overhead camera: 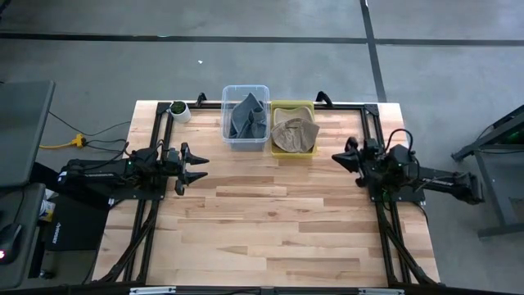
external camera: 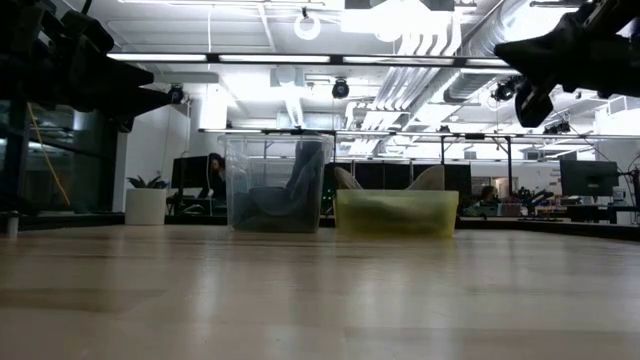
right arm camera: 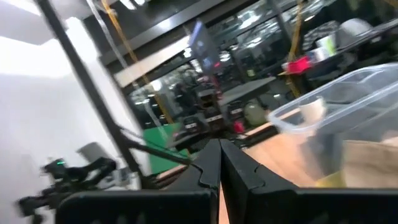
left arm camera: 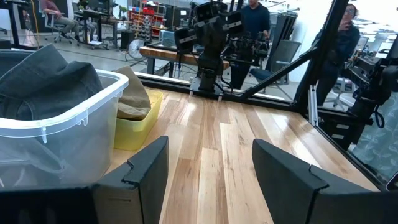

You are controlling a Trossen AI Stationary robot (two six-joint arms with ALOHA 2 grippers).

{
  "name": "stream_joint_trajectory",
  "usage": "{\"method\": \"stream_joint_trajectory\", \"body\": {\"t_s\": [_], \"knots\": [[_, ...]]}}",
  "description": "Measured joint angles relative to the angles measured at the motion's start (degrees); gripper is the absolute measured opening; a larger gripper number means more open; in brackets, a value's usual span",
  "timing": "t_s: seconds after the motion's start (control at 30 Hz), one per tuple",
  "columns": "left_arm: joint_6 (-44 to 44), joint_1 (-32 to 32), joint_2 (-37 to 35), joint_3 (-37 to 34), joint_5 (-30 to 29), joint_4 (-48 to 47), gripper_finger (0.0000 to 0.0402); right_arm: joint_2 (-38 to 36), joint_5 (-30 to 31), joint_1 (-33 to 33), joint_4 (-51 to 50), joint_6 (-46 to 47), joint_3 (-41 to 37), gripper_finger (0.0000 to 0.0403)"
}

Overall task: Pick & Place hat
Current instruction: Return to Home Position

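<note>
A grey hat (overhead camera: 247, 116) lies in a clear plastic bin (overhead camera: 231, 138) at the table's far middle. A tan hat (overhead camera: 295, 133) lies in a yellow bin (overhead camera: 282, 106) right beside it. Both bins also show in the low view: the clear bin (external camera: 276, 190) and the yellow bin (external camera: 397, 213). My left gripper (overhead camera: 199, 166) is open and empty, above the table left of the bins; its wrist view (left arm camera: 208, 162) shows the grey hat (left arm camera: 46, 78) and tan hat (left arm camera: 134, 96). My right gripper (overhead camera: 336, 157) is shut and empty, right of the yellow bin, with its fingers together in its wrist view (right arm camera: 219, 158).
A small white pot with a green plant (overhead camera: 178, 111) stands at the table's far left corner. A black frame (overhead camera: 155, 147) runs along the table's left, far and right sides. The bare wooden tabletop (overhead camera: 270, 221) stretches from the bins to the near edge. People show in the room beyond.
</note>
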Motion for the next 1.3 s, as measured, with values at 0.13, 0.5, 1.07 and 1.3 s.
{"method": "stream_joint_trajectory", "body": {"t_s": [0.13,0.5,1.07,1.3], "knots": [[0.01,0.00,0.00,0.00,0.00,0.00,0.0209,0.00,3.66,0.06,-1.87,-3.34,0.04,0.0000],[0.02,0.00,0.00,0.00,0.00,0.00,0.0209,0.05,8.34,0.04,-2.77,-4.64,0.04,0.0000],[0.00,0.00,0.00,0.00,0.00,0.00,0.0209,0.07,9.23,0.01,-3.62,-9.59,0.04,0.0000],[0.00,0.00,0.00,0.00,0.00,0.00,0.0209,0.07,9.22,0.02,-3.62,-9.61,0.04,0.0000]]}}
